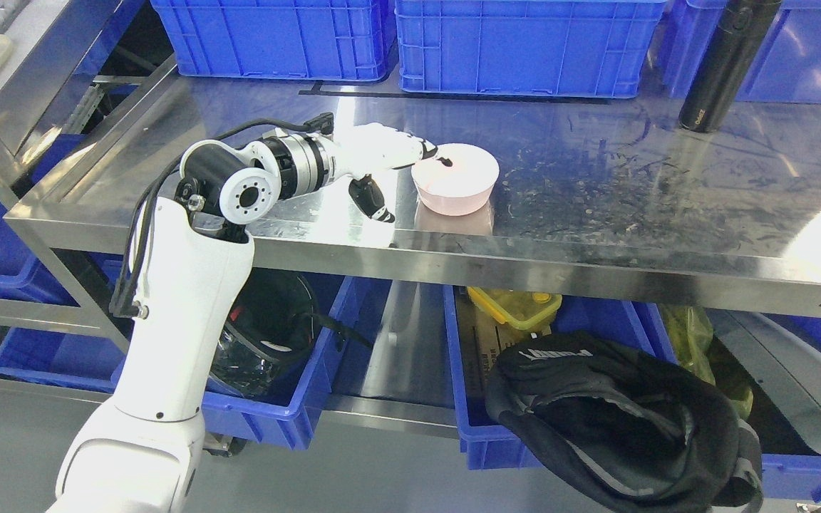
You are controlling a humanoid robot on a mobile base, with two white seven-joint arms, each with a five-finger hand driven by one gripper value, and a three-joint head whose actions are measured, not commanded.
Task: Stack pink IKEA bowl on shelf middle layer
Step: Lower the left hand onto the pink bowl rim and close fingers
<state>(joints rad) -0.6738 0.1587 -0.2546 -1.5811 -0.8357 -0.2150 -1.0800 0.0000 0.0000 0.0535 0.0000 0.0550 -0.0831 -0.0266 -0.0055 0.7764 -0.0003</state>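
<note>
Pink bowl point(455, 178) sits on the steel shelf point(596, 206), left of the black bottle point(727, 60). My left hand point(396, 160) reaches open over its left rim, fingertip inside, thumb below. I judge it light, rigid, slick; rim grip suits.

Showing now: 1 pink bowl point(455, 178), 1 black bottle point(727, 64), 3 blue crates at back point(517, 46), 1 robot hand point(400, 160), 1 yellow box point(516, 306) and 1 black bag point(617, 420) sitting below.
</note>
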